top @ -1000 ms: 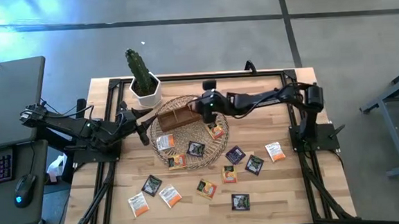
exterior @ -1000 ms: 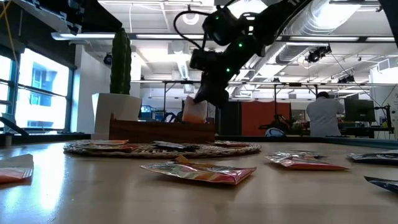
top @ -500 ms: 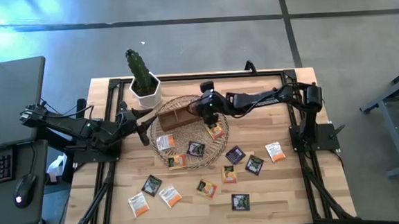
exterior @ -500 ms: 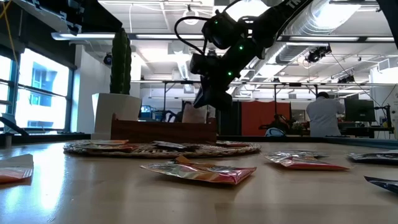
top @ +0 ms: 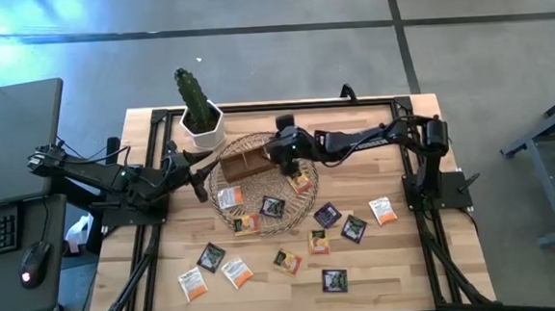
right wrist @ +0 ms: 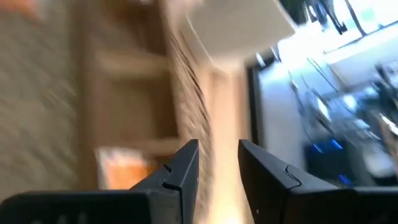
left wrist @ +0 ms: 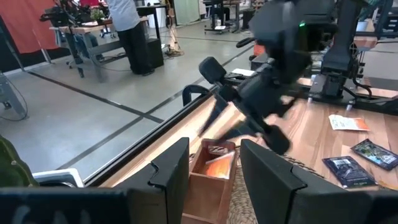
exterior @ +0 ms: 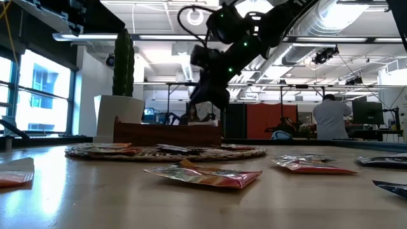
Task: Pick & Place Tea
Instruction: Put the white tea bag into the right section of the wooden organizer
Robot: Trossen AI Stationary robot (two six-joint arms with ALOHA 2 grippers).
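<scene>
A brown wooden box (top: 244, 164) stands on the round wicker mat (top: 262, 209). My right gripper (top: 282, 147) hovers open just above the box's right end (exterior: 206, 107). An orange-and-white tea sachet (right wrist: 124, 168) lies inside a compartment of the box, clear of the fingers. More tea sachets lie flat on the mat (top: 273, 206) and several on the table (top: 319, 242). My left gripper (top: 200, 182) waits open at the mat's left edge, facing the box (left wrist: 208, 186).
A cactus in a white pot (top: 199, 117) stands behind the mat at the far left. Sachets lie scattered over the table's near half (top: 234, 271) and right (top: 382, 210). A person (exterior: 331, 117) stands in the room beyond.
My right gripper has opened and let go of the orange-and-white sachet it held upright over the box. The sachet has dropped down into the box's right end. The gripper has stayed just above the box, shifting slightly toward the table's left.
</scene>
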